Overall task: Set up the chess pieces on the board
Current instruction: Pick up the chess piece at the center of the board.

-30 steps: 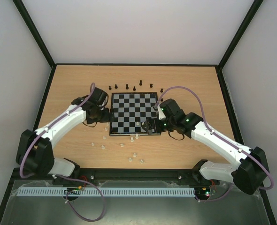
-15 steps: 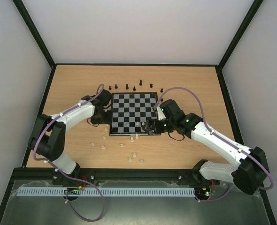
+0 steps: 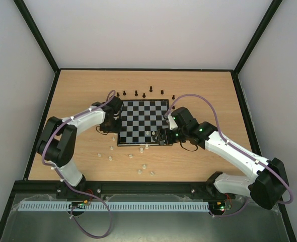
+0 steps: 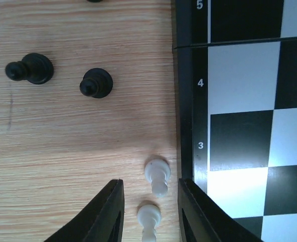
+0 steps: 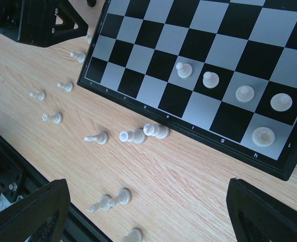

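The board (image 3: pixel 142 120) lies mid-table, and several white chess pieces (image 5: pixel 210 78) stand at its near right corner. My left gripper (image 4: pixel 150 182) is low over the wood beside the board's left frame (image 4: pixel 186 101). Its fingers straddle a white pawn (image 4: pixel 157 174) with a gap on each side. A second white pawn (image 4: pixel 148 217) stands just in front of the first. Two black pawns (image 4: pixel 95 83) stand farther off. My right gripper (image 5: pixel 147 201) hangs wide open above the table by the board's near edge, holding nothing.
More black pieces (image 3: pixel 137 93) stand in a row behind the board. White pieces (image 3: pixel 141 169) are scattered on the wood in front of it. Two of them (image 5: pixel 143 133) stand close to the board's near frame. The left gripper (image 3: pixel 113 123) sits by the board's left edge.
The left arm has swung right and farther back to the board's left edge, and its jaws have narrowed round the white pawn. The right arm has barely moved.
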Tool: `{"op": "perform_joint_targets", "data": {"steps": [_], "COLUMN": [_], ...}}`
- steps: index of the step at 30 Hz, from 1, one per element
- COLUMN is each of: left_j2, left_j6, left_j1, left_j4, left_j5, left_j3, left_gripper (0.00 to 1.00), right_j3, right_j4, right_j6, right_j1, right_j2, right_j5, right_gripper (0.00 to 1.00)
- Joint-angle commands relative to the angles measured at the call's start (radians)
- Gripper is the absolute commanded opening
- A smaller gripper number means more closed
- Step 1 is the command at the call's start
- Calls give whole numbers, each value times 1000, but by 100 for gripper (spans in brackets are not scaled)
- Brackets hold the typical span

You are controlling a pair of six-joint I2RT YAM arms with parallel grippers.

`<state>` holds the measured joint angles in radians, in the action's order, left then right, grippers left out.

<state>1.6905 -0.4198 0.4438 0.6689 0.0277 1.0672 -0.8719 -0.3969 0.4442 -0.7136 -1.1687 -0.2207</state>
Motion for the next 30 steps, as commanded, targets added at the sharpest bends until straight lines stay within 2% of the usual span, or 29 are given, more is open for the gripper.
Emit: {"op": "perform_joint_targets", "data": {"steps": [1,10,16,21,30], "left_j2": [31,49,67,71,63], "left_j6": [-2,-3,-2,-3,-2], "left_j1": [-5,-5,-5,-5,-5], "left_j4": [-9,-17,-25,-27,-24], "left_j5": [18,31,34,34,39], "left_j3": [18,13,11,5,-14], "left_gripper": [32,31,25,23,9], "right_j3": [14,22,23,24,26], "right_j4": [-5,-4,-5,-4,-5], "right_j6": [-13,-12,-12,-10,-10], "right_j1": [-7,-10,-11,-12,-12], "right_j2": [3,9,9,9,7], "right_j5": [-16,-13,-11,-9,-4], "right_gripper": [86,86,86,86,85]}}
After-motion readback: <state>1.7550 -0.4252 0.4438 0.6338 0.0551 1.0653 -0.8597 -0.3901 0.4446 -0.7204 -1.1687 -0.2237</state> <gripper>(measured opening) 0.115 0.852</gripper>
